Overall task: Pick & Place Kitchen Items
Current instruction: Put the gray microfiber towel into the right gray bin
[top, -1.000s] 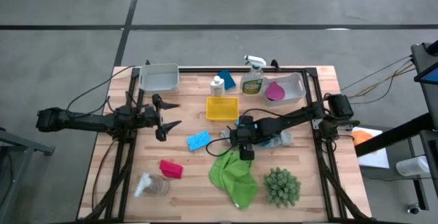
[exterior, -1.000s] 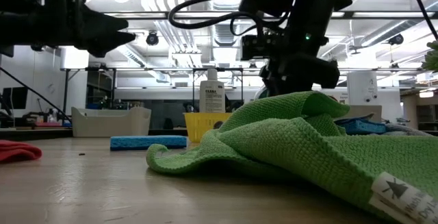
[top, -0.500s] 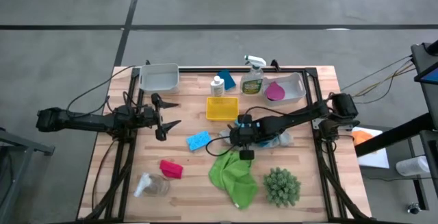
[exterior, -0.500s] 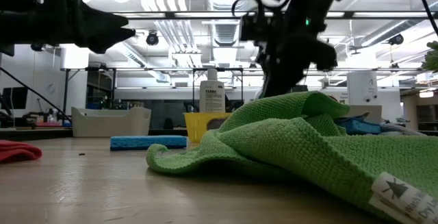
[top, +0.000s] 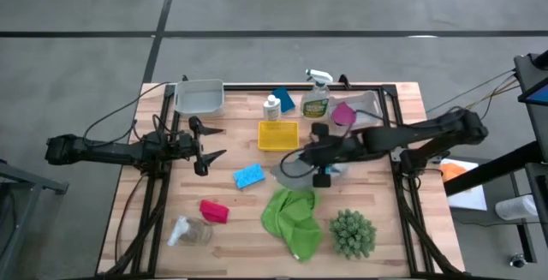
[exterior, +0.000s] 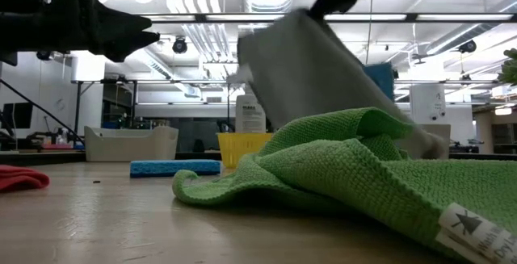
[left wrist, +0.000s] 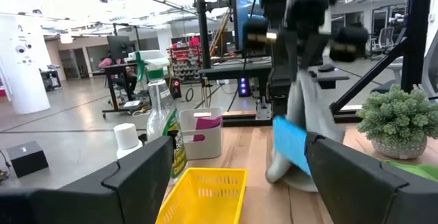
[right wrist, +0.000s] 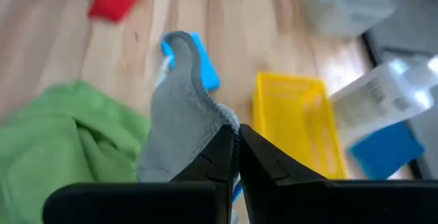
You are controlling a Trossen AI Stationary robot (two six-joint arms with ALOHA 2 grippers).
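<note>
- My right end effector (top: 322,177) is over the middle of the desk (top: 402,220), just past the yellow tray (top: 278,134) toward the plant side, with its fingers pinched tight on a grey cloth (top: 295,168).
- The grey cloth hangs from that grip; in the low view it is a blurred grey sheet (exterior: 323,78) lifted above the green cloth (exterior: 347,167), and in my right wrist view it drapes down from my closed fingers (right wrist: 226,159).
- A blue sponge (left wrist: 291,142) shows against the hanging grey cloth in the left wrist view; I cannot tell whether it is caught in the cloth or only beside it.
- My left end effector (top: 210,143) waits over the left part of the desk, fingers spread wide and holding nothing.
- The green cloth (top: 291,220) lies crumpled on the desk near the front edge, just beside the round spiky plant (top: 353,233).
- Another blue sponge (top: 248,175) lies flat on the desk between my two end effectors.
- The red cloth (top: 214,211) sits toward the front left, with the clear jar (top: 190,231) lying near it, closer to the front edge.
- At the back, the small white bottle (top: 271,107) stands beside a blue item (top: 284,100), and the spray bottle (top: 316,96) stands just right of that.
- The magenta cloth (top: 342,114) rests in the clear bin (top: 373,102) at the back right.
- A grey bin (top: 199,97) stands at the back left corner.
</note>
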